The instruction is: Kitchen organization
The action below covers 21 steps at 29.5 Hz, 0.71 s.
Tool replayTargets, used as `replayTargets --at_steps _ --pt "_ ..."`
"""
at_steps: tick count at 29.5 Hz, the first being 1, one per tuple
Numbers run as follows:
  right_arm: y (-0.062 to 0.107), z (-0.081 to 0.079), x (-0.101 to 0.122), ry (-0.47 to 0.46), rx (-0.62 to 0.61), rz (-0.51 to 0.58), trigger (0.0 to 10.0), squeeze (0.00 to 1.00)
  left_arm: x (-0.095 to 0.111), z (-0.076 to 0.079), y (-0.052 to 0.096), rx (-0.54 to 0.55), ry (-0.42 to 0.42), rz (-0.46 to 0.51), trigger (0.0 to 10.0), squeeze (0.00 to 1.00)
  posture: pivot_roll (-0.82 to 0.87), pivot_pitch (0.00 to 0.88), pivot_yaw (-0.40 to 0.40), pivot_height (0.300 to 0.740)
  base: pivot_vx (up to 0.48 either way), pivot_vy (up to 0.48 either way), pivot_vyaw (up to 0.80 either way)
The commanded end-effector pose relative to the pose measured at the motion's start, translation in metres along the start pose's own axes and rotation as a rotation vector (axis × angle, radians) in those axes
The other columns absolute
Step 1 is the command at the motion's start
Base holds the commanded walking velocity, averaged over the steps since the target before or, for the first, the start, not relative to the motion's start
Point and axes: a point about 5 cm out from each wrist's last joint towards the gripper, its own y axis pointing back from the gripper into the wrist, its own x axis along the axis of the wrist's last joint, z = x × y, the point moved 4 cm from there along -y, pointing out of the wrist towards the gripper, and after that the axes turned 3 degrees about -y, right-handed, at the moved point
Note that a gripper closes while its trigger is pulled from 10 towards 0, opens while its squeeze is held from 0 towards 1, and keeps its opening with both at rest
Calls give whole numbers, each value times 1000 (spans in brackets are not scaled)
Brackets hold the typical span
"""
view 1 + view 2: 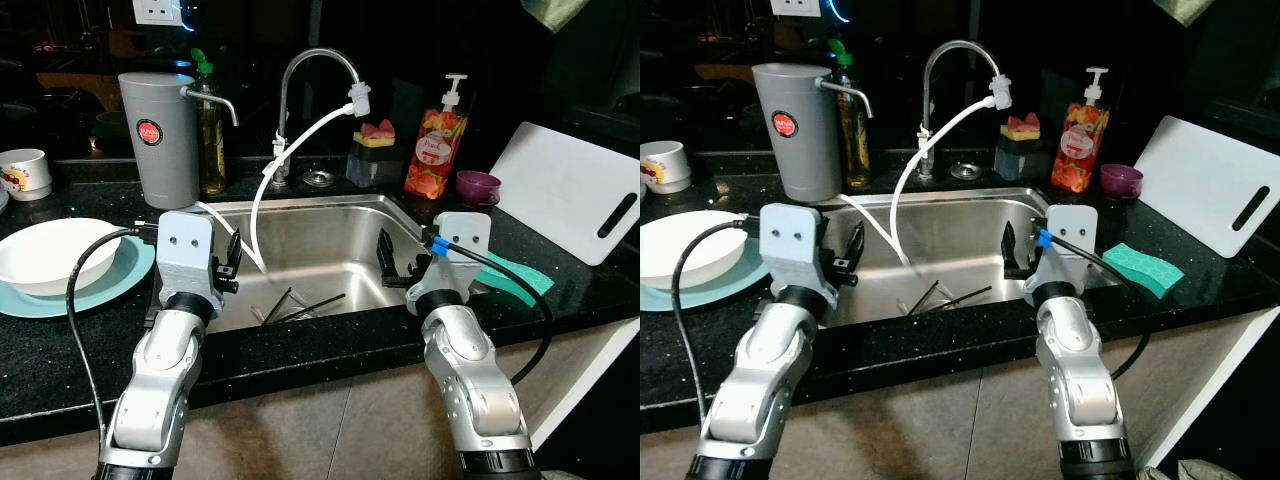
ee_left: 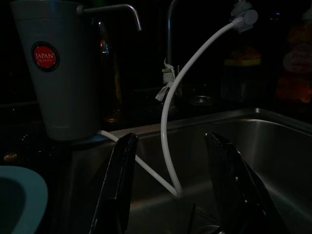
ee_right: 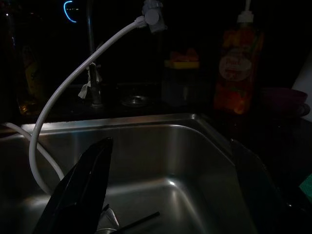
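Both tools hover with fingers apart above the steel sink point(image 1: 330, 225), left tool point(image 1: 228, 262) and right tool point(image 1: 395, 262); dark chopsticks point(image 1: 300, 305) lie in its basin. The grey water filter point(image 1: 157, 135) on the tabletop point(image 1: 60, 350) reads "JAPAN" on a red sticker; the soap bottle's point(image 1: 435, 150) label reads "Peach".

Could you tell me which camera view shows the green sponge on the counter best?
The right eye view: the green sponge lies whole on the black counter, right of the sink. The left eye view has the right arm's cable across it; the right wrist view catches only a corner.
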Motion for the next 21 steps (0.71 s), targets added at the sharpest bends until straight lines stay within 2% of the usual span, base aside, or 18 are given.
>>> replayTargets --at_steps 1,21 --pt "1 2 2 6 -6 0 10000 0 -3 2 1 -2 0 -5 10000 0 79 48 -81 740 0 0 0" --pt "0 2 2 10 -3 0 10000 0 -4 3 0 -7 0 -7 10000 0 79 42 -77 740 0 0 0"
